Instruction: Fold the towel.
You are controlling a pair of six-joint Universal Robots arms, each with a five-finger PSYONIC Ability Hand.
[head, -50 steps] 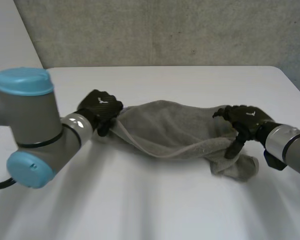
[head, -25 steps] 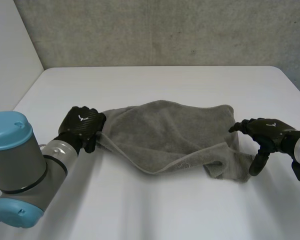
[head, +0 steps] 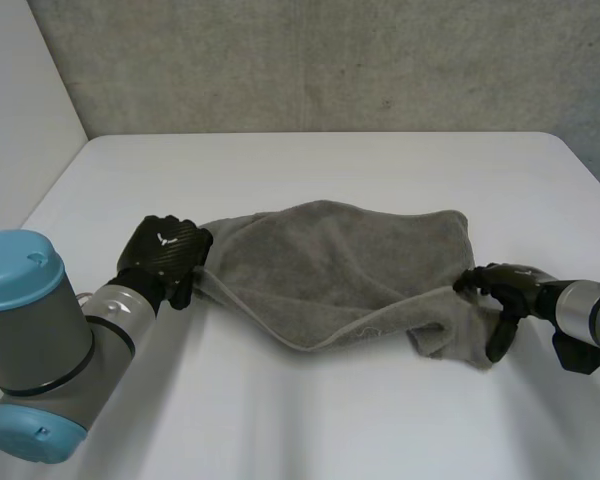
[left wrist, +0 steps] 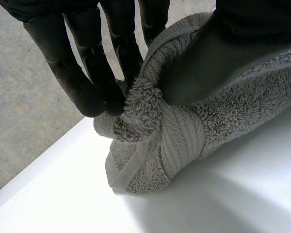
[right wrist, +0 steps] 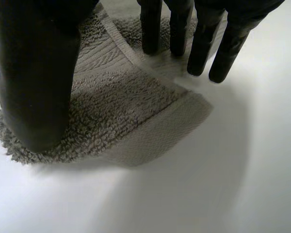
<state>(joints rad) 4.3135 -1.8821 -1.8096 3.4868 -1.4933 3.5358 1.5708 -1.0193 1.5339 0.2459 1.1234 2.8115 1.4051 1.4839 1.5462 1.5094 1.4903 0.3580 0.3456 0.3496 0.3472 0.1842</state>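
The grey towel (head: 340, 260) lies rumpled across the middle of the white table (head: 330, 160), stretched lengthwise between the table's left and right sides. Its upper layer is folded loosely over a lower one, whose hem shows along the side nearer the table's front edge. The end toward the table's left side is bunched into a thick roll, and the left hand (head: 165, 255) has hold of it. In the left wrist view the fingers (left wrist: 87, 73) and thumb are closed on that bunch of terry, pinching it, while a hemmed fold hangs below onto the table. The end toward the table's right side sits in a flatter heap, with one banded corner spread on the table. The right hand (head: 500, 290) stands over that corner. In the right wrist view its fingers (right wrist: 179, 29) are straight and point down at the hem, its thumb (right wrist: 34, 73) held wide apart above the pile, and it grips nothing; whether the fingertips touch the cloth I cannot tell. The left arm (head: 40, 340) comes in over the table's front left corner, the right arm (head: 590, 320) over its right edge. A grey concrete wall (head: 330, 60) stands behind the table's far edge
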